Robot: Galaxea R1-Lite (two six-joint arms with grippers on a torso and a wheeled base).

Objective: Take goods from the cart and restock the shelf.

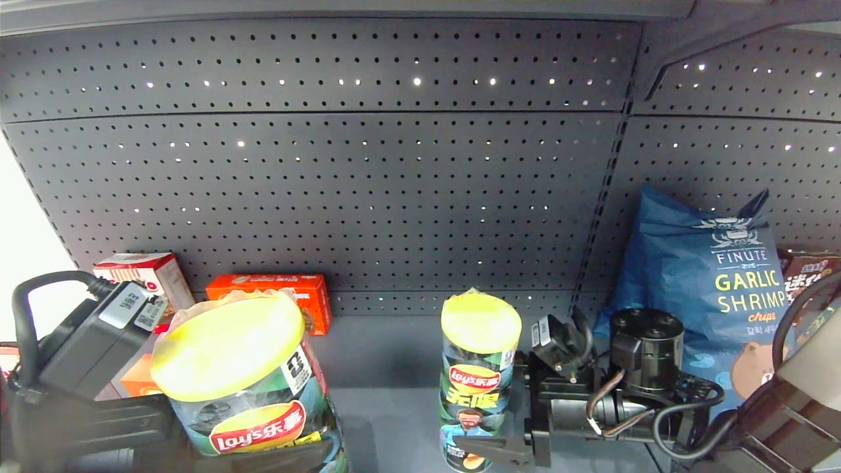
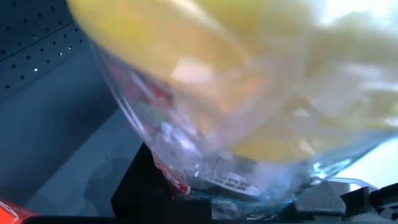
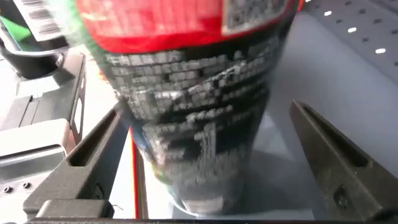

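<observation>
Right gripper [image 3: 205,112] is straddling the right chip canister [image 1: 478,381], a tall cardboard cylinder with a yellow plastic lid and dark printed wrap. It is standing upright on the grey metal shelf [image 1: 387,407]. The jaws are sitting wide open, one near the wall, the other well off it, gripping nothing. It is looking like a release, so the arm should be backing straight out toward 3 o'clock, no sideways brush, since a tall can tips easily.

Left gripper [image 2: 233,186] is clamping a matching left chip canister [image 1: 240,374] high on its body, off at 8 o'clock. Good drop spot is probably the bare shelf at 9 o'clock of the standing can, base flat before opening.

Behind, a perforated dark metal back panel [image 1: 328,197] is closing off the shelf. Orange cardboard box [image 1: 276,299] and red-and-white carton [image 1: 141,272] are sitting at 10 o'clock, and a blue foil chip bag [image 1: 709,289] is leaning at 3 o'clock.
</observation>
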